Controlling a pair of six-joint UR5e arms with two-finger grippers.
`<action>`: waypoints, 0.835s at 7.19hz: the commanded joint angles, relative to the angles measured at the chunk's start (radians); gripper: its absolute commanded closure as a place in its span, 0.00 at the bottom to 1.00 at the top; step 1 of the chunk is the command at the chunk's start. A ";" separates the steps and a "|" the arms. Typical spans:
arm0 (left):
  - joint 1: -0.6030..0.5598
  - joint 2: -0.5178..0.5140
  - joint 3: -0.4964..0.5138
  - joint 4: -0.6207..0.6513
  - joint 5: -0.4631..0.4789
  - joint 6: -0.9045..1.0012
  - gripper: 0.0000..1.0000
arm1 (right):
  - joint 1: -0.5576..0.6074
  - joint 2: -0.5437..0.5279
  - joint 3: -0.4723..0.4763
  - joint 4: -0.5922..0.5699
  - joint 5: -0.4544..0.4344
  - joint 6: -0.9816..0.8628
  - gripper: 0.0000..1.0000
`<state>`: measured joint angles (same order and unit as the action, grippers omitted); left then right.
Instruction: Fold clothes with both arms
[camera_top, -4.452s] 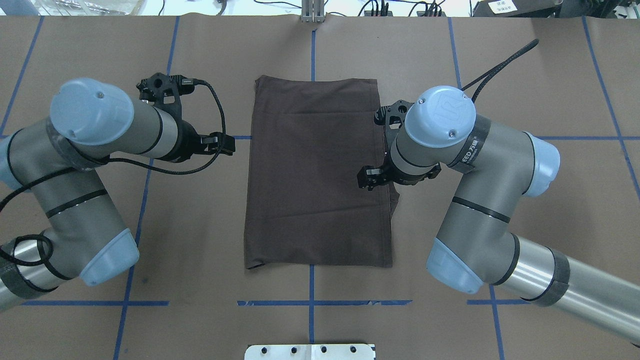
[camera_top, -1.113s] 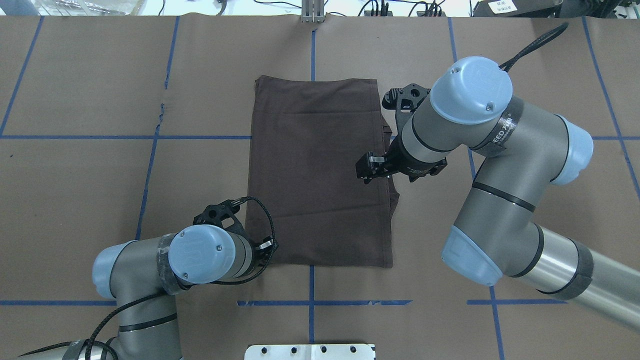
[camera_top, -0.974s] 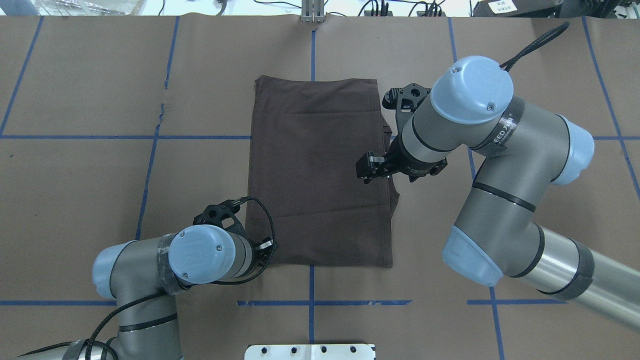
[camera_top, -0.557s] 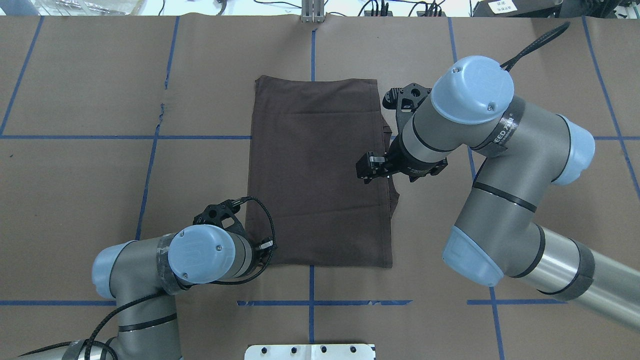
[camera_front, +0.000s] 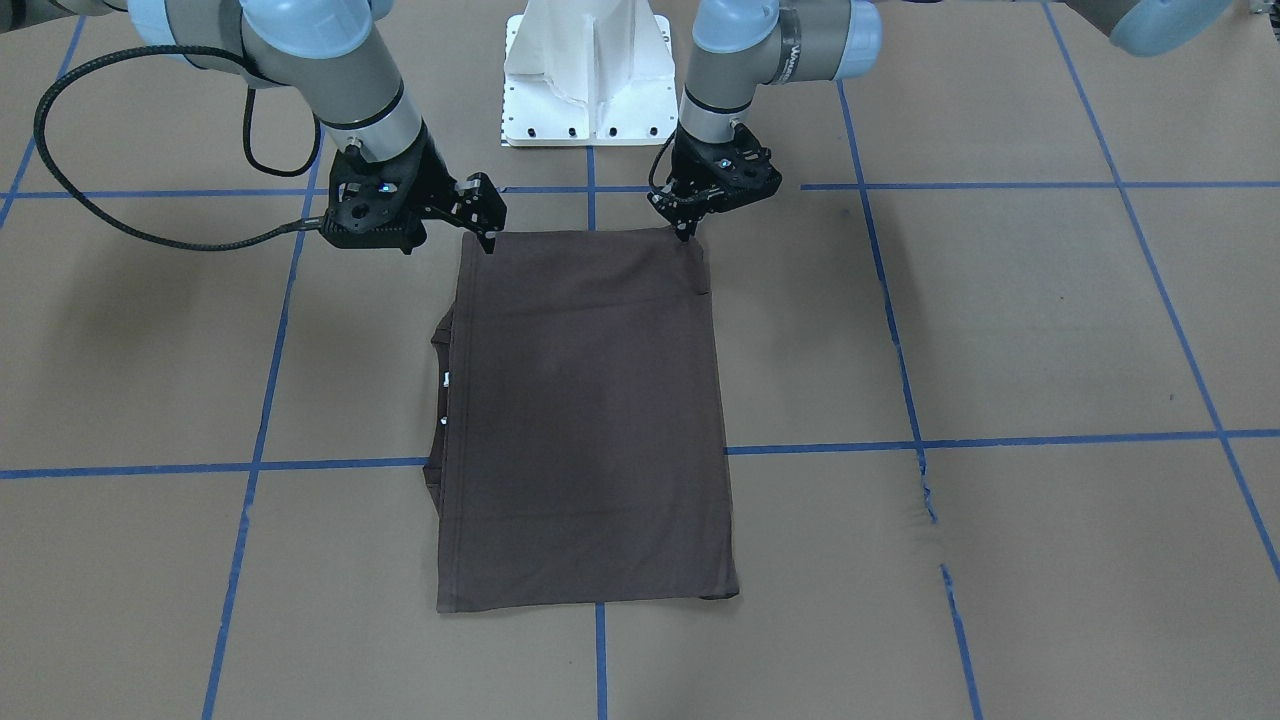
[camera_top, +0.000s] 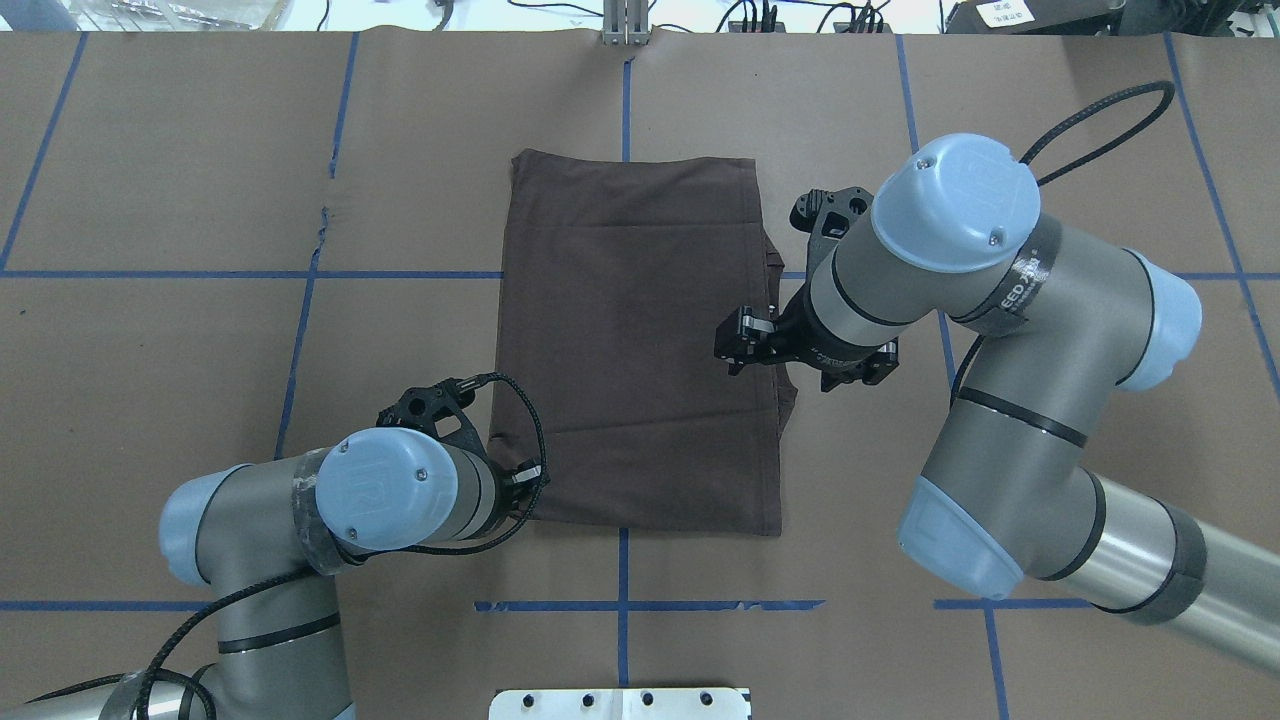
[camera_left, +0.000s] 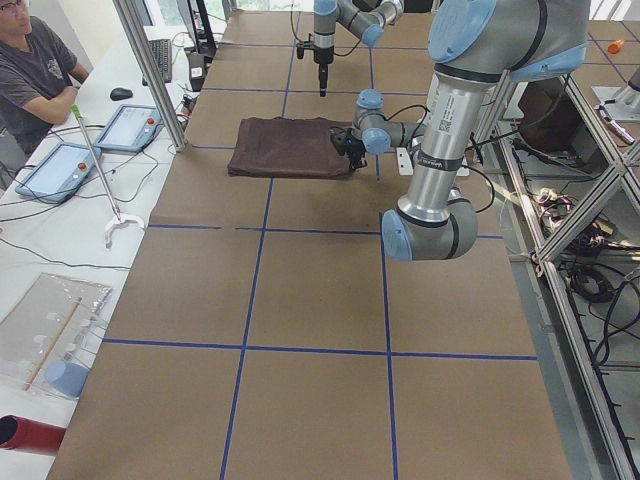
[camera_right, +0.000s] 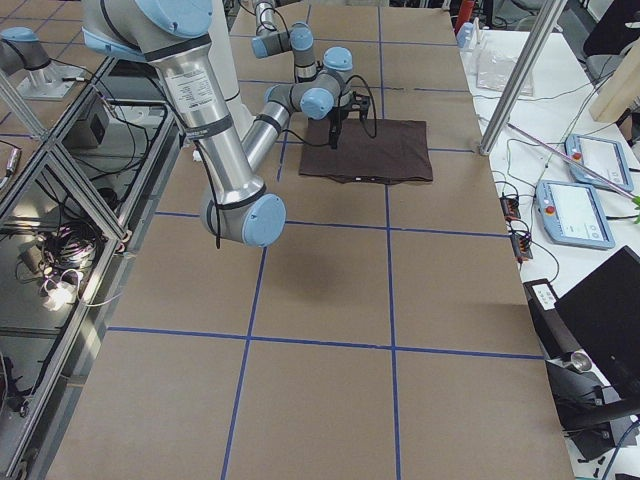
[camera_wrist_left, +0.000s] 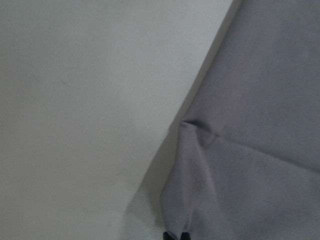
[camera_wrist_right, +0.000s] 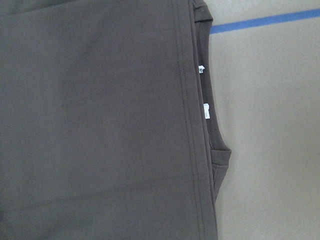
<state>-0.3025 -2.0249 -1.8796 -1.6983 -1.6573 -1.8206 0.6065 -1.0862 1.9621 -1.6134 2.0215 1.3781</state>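
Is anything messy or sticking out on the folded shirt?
Yes. The T-shirt is folded into a neat rectangle, but on the robot's right side its collar, with the white neck label, pokes out past the folded edge. The brown paper table cover also has a small tear.

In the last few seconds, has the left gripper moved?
Yes. The left gripper went from the blue cross line toward the robot, to the T-shirt's near corner.

the letters "eco" stand on the black band (camera_top: 1016, 292) round the right arm (camera_top: 985, 440).
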 joint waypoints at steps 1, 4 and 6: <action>-0.003 -0.002 -0.006 0.003 -0.001 0.004 1.00 | -0.086 -0.076 0.014 0.121 -0.080 0.271 0.00; -0.003 0.000 -0.006 0.002 -0.001 0.004 1.00 | -0.261 -0.118 -0.006 0.169 -0.269 0.468 0.00; -0.003 -0.002 -0.006 0.002 -0.002 0.004 1.00 | -0.286 -0.066 -0.087 0.109 -0.276 0.472 0.00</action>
<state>-0.3053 -2.0252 -1.8852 -1.6966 -1.6586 -1.8162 0.3394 -1.1851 1.9257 -1.4790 1.7556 1.8385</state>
